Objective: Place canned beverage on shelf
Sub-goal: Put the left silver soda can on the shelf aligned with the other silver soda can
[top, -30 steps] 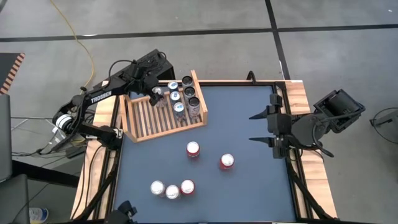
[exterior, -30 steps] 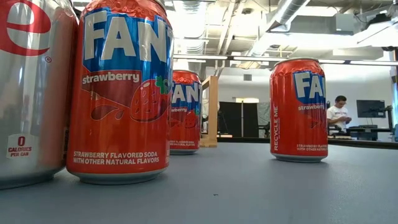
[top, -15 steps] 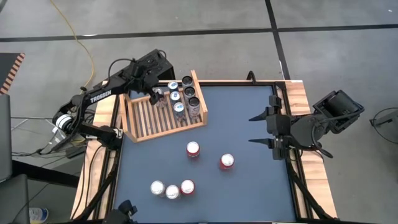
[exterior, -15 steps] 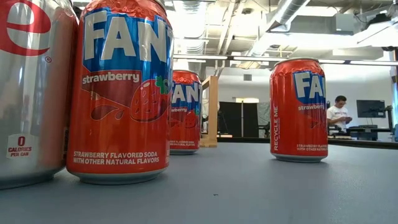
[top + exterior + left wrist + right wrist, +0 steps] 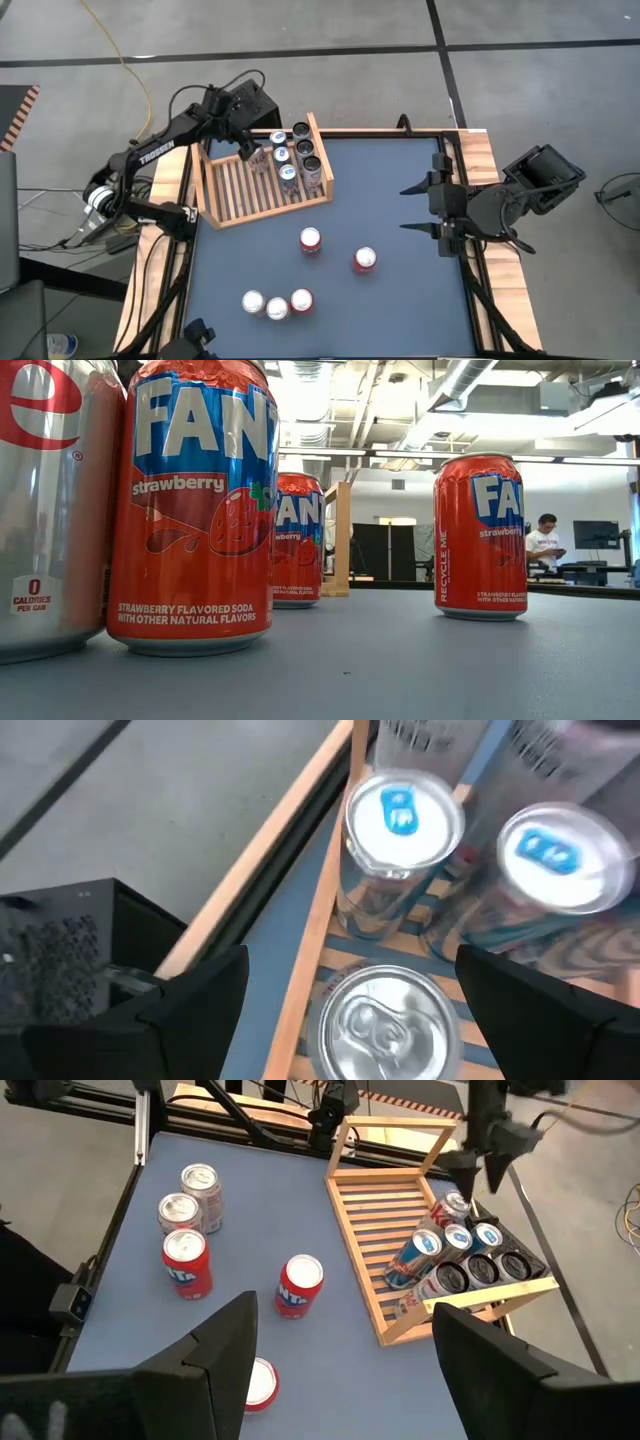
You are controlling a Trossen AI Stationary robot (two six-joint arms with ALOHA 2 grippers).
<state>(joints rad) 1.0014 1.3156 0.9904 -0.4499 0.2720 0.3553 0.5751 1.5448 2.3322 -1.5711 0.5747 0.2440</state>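
The light-wood slatted shelf with raised side boards (image 5: 262,183) sits at the far left corner of the dark blue bench (image 5: 400,310). 7 cans already stand in it, packed into its far-right end: 3 silver cans with blue tabs (image 5: 281,155), 3 dark-topped cans (image 5: 307,155) and 1 plain silver can (image 5: 257,152) nearest the left arm. The rest of the slats are bare, so most of the shelf looks unfilled.

5 cans wait on the bench, well apart from the shelf: 2 red strawberry soda cans (image 5: 311,240) near the middle, and a row of 2 silver cans and 1 red can (image 5: 277,305) at the near edge. By that count the job is about half done.

The left gripper (image 5: 247,150) hovers over the plain silver can at the shelf's far side. In the left wrist view its fingers (image 5: 200,1000) stand wide on either side of that can's top (image 5: 380,1020), clear of it and holding nothing; this looks like a can just set down.

The right gripper (image 5: 420,205) waits at the right edge of the bench, its fingers spread and empty.
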